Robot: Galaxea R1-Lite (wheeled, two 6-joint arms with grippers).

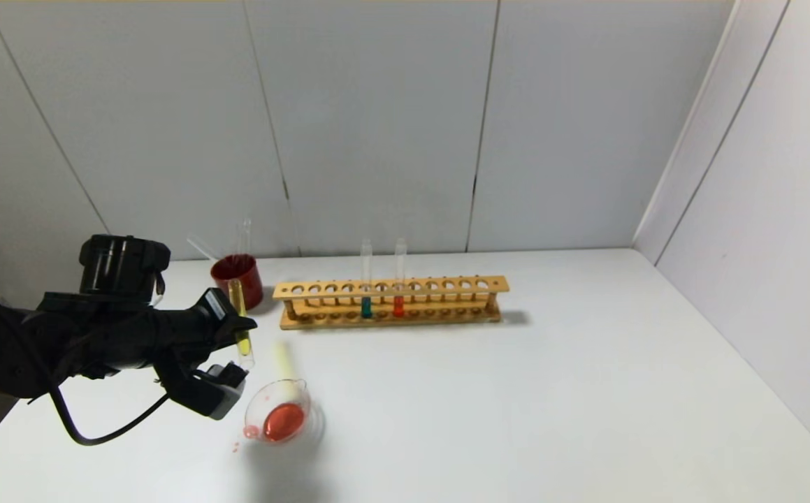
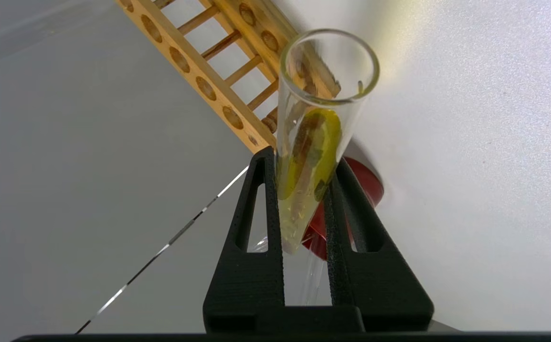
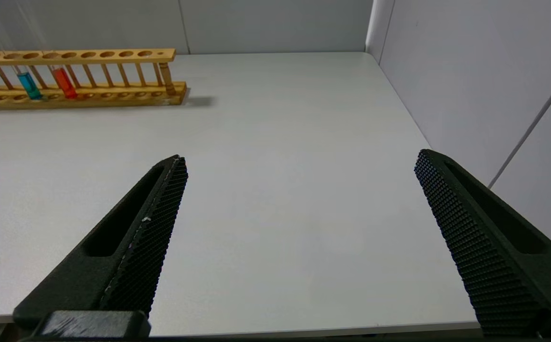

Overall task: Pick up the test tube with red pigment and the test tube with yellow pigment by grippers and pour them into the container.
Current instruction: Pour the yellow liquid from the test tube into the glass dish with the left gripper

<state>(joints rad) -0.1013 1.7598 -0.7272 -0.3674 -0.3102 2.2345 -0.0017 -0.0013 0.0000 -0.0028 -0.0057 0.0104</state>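
My left gripper (image 1: 240, 347) is shut on the test tube with yellow pigment (image 1: 242, 341) and holds it tilted above the table, just behind and left of the container (image 1: 280, 418). The container is a low clear beaker with red liquid in it. In the left wrist view the tube (image 2: 320, 137) sits between the two black fingers of the left gripper (image 2: 301, 159), open mouth toward the camera. The test tube with red pigment (image 1: 398, 304) stands in the wooden rack (image 1: 446, 285). My right gripper (image 3: 300, 156) is open and empty over the table's near right part.
A teal-green tube (image 1: 366, 307) stands in the rack beside the red one. A dark red cup (image 1: 238, 278) holding empty glass tubes stands left of the rack, behind my left gripper. Small red drops (image 1: 237, 444) lie by the beaker's near left side. Grey walls close the back and right.
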